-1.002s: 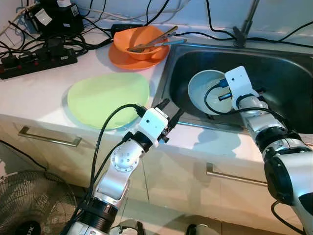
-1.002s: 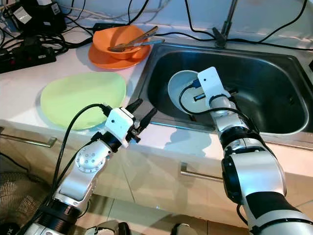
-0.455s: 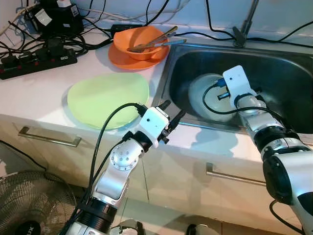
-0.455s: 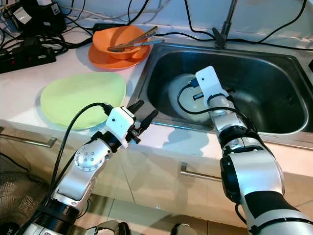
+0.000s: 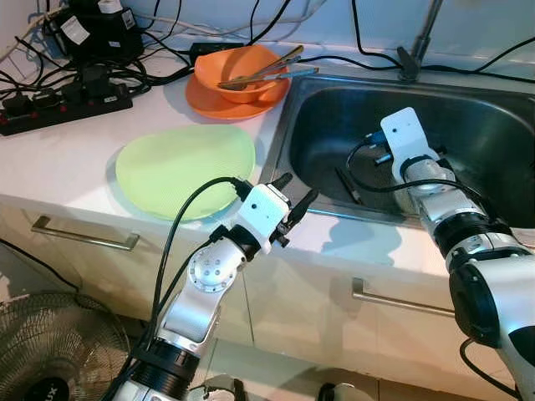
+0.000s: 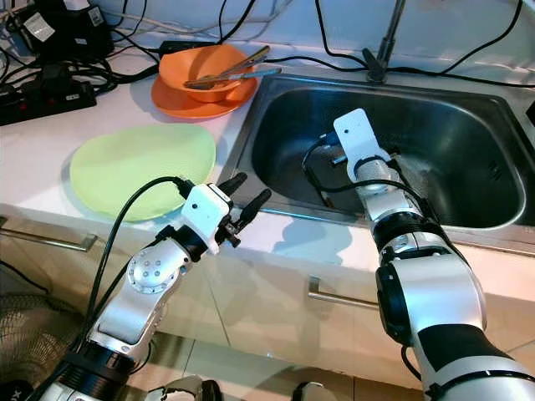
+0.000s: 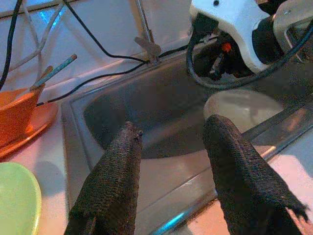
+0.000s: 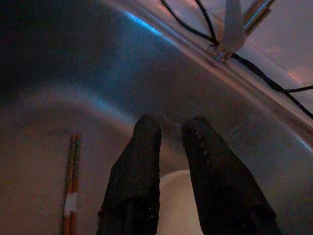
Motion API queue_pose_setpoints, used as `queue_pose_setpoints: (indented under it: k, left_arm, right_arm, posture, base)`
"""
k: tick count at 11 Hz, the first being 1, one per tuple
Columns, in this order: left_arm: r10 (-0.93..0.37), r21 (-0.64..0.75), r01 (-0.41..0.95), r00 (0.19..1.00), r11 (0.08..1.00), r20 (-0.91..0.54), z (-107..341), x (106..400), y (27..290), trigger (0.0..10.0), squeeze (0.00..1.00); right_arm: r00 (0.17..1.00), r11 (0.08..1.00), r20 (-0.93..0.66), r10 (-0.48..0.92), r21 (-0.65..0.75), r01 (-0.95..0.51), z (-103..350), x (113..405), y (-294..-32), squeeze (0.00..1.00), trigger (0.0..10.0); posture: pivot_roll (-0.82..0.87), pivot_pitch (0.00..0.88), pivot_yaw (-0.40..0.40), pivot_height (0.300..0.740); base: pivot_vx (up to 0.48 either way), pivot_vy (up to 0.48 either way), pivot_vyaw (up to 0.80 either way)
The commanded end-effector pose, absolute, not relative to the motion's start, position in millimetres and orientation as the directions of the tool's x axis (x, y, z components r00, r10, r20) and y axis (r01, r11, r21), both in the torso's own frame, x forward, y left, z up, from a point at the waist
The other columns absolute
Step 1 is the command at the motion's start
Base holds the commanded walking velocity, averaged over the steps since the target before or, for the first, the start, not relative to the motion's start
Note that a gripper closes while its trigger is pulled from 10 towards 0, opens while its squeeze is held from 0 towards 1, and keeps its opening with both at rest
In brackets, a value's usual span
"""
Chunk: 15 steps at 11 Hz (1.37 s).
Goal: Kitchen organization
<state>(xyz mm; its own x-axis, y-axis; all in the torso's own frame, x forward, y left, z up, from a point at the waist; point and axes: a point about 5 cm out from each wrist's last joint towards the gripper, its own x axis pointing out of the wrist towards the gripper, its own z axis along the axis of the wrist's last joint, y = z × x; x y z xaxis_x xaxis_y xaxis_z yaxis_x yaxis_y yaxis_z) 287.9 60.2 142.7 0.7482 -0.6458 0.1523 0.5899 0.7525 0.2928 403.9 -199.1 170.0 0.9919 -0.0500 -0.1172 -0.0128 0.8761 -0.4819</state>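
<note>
My right gripper [image 8: 171, 125] is down in the steel sink [image 5: 485, 117], its fingers pointing at the back wall. They are parted and hold nothing; a pale bowl [image 8: 177, 205] lies below them. In the left wrist view the bowl [image 7: 242, 105] shows as a pale disc under my right wrist. A pair of chopsticks [image 5: 347, 185] lies on the sink floor beside it. My left gripper [image 5: 295, 190] hovers open and holds nothing, over the counter's front edge just left of the sink.
A green plate [image 5: 185, 167] lies on the white counter. Behind it an orange bowl [image 5: 238, 67] with utensils sits on an orange plate. A power strip [image 5: 67, 104] and cables crowd the back left. The faucet [image 5: 418, 42] rises behind the sink. A fan [image 5: 46, 351] stands on the floor.
The pale bowl lay face-up in the sink; my right gripper tipped it up and drew it under the wrist, uncovering the chopsticks. The left arm has stayed still.
</note>
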Motion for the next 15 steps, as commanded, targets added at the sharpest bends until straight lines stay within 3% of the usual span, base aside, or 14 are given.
queue_pose_setpoints:
  k: [1,4,6,9,11,15]
  left_arm:
    - [-0.635,0.286,0.586,0.763,0.759,0.12,134.2,286.2,61.2,10.0,0.0]
    - [-0.596,0.283,0.544,0.789,0.79,0.149,135.8,287.7,64.1,10.0,0.0]
    - [-0.586,0.272,0.535,0.794,0.8,0.16,135.4,286.5,63.0,10.0,0.0]
    - [-0.565,0.268,0.513,0.807,0.816,0.173,135.5,286.7,65.8,10.0,0.0]
    - [-0.536,0.26,0.484,0.823,0.835,0.188,135.5,287.5,70.5,10.0,0.0]
    - [-0.457,0.259,0.398,0.858,0.88,0.234,139.6,291.5,82.4,10.0,0.0]
  right_arm:
    - [1.0,0.904,-0.022,-0.001,-0.428,-0.009,194.1,410.7,-189.5,0.0,10.0]
    - [0.967,0.966,0.211,0.145,-0.242,-0.092,232.2,412.1,-171.9,0.0,10.0]
    - [0.897,0.974,0.397,0.196,-0.188,-0.129,249.6,397.8,-179.2,0.0,10.0]
    - [0.825,0.991,0.55,0.127,-0.103,-0.084,237.9,349.3,-193.3,0.0,10.0]
    - [0.822,0.997,0.565,0.073,-0.047,-0.056,213.1,313.6,-186.0,0.0,10.0]
    - [0.884,0.999,0.466,0.012,-0.045,0.009,165.8,289.3,-168.5,0.0,10.0]
  posture:
    - [0.1,0.049,0.01,0.74]
    - [0.08,0.057,0.006,0.74]
    - [0.06,0.062,0.001,0.74]
    - [0.03,0.071,0.002,0.74]
    - [0.03,0.074,0.006,0.74]
    - [0.03,0.069,0.007,0.74]
  base:
    - [0.0,0.0,0.0]
    - [0.0,0.0,0.0]
    - [0.0,0.0,0.0]
    - [0.0,0.0,0.0]
    - [0.0,0.0,0.0]
    - [0.0,0.0,0.0]
